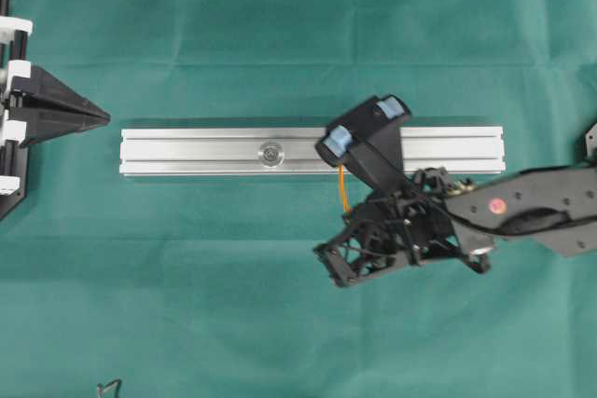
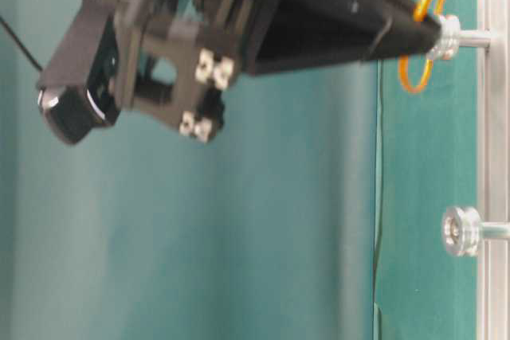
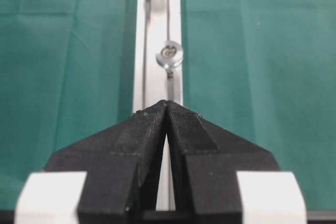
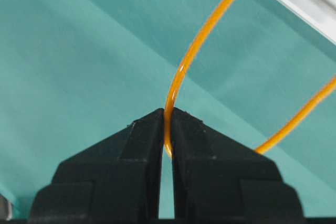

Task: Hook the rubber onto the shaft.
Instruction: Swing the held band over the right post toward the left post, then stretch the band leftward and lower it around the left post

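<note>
Orange band (image 4: 181,72) sits pinched at one point between the closed tips of the right gripper (image 4: 166,116), the rest of the loop hanging free. From overhead that gripper is mostly in front of the rail (image 1: 187,152), right of its middle, with a short length of band showing just below the rail. The table-level view puts the tips right at a shaft (image 2: 450,37), the band draped beside its head; whether the loop already circles it I cannot tell. To do this step well, I judge the loop should be kept open and under light tension, carried past the wider head, then lowered onto the thin stem before letting go. A second shaft (image 2: 462,231) stands bare. Left gripper (image 3: 167,104) is clenched on nothing, well back. No writing is legible.
</note>
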`<state>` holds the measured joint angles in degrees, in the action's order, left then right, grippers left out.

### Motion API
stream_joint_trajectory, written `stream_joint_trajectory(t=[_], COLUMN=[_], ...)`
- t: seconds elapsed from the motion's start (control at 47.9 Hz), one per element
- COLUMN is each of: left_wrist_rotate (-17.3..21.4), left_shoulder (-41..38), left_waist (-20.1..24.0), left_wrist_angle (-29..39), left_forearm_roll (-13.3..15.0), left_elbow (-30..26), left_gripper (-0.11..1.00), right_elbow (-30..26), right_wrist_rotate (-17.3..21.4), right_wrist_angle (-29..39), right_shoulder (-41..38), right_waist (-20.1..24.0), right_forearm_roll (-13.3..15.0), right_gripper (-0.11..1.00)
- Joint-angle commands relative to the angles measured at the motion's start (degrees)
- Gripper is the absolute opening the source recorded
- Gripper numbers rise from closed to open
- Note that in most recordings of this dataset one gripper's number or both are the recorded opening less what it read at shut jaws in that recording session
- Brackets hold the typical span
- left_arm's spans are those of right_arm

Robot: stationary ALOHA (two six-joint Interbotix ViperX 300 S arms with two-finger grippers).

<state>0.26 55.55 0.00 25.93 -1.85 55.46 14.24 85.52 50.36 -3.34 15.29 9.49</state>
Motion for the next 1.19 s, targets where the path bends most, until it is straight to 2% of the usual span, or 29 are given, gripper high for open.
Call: stream_joint_trajectory(t=[0.0,0.313,0.543,1.17], left_wrist_rotate=[-0.09,-0.09,-0.09,-0.09], left_shoulder=[-0.09,-0.09,0.00,0.00], left_waist=[0.00,0.09,0.00,0.00], left_wrist_angle=[-0.44,-0.44,-0.44,-0.44], left_forearm_roll=[-0.18,-0.18,-0.18,-0.18], left_elbow=[-1.85,-1.85,-1.85,-2.02], left_gripper=[0.02,0.02,0.02,0.02], right_elbow=[-2.72,-7.29,-8.53,-8.61], right_wrist_rotate=[-0.70,-5.10,-7.38,-7.65], right_wrist_angle=[-0.26,-0.53,-2.99,-9.84], right_shoulder=[-0.09,-3.60,-5.45,-8.26], right_waist=[-0.53,-2.90,-4.83,-8.26], right_forearm_roll=[0.18,0.18,0.18,3.25], right_gripper=[0.07,0.07,0.07,0.07])
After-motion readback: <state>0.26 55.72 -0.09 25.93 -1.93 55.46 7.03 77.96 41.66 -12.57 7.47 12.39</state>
